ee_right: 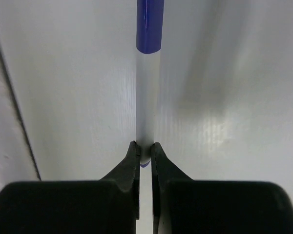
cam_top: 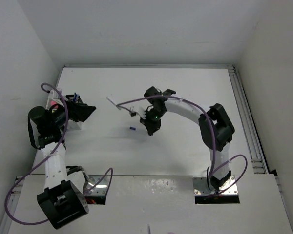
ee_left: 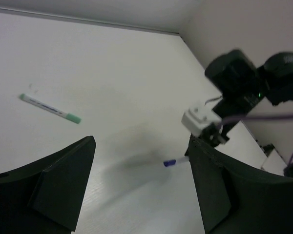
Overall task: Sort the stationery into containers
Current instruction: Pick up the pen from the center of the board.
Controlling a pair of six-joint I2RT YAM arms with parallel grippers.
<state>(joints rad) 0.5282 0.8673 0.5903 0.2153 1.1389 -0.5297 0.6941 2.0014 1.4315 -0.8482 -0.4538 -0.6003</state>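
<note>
My right gripper is shut on the end of a thin white pen with a blue cap. The pen lies low over the table's middle, its cap pointing left. The same cap shows in the left wrist view beside the right finger. My left gripper is open and holds nothing. It hovers at the table's left side, over a white container that it partly hides. Blue-topped stationery stands in that container. A white pen with green ends lies loose on the table.
The white table is walled on three sides, with a metal rail along its right edge. The right arm's wrist and cable fill the right of the left wrist view.
</note>
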